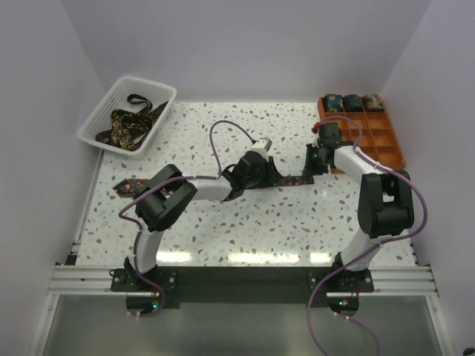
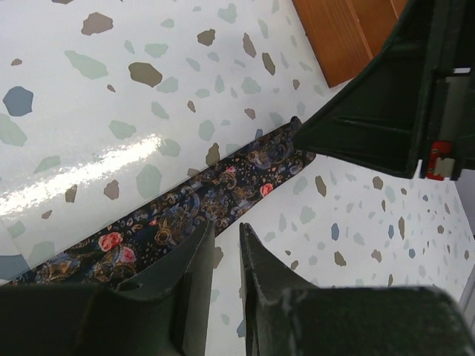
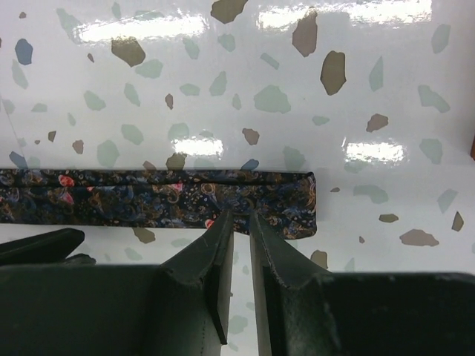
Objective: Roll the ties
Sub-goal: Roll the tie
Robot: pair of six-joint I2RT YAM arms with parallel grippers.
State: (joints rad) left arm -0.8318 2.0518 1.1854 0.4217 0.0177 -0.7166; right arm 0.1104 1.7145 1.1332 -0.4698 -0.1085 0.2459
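Observation:
One dark floral tie (image 1: pixel 289 180) lies flat across the middle of the table, its wide pointed end (image 1: pixel 126 187) at the left. My left gripper (image 1: pixel 260 169) sits over its right part. In the left wrist view the jaws (image 2: pixel 226 226) stand a narrow gap apart at the tie's (image 2: pixel 185 204) near edge, with bare table showing between them. My right gripper (image 1: pixel 315 165) is at the tie's right end. In the right wrist view its fingertips (image 3: pixel 241 213) reach onto the near edge of the tie (image 3: pixel 148 191), close to the squared end (image 3: pixel 300 204), slightly apart.
A white mesh basket (image 1: pixel 141 78) at the back left holds several loose ties (image 1: pixel 130 122). An orange gridded tray (image 1: pixel 386 144) at the back right carries three rolled ties (image 1: pixel 352 102) in its far row. The right arm (image 2: pixel 401 96) stands close to the left gripper.

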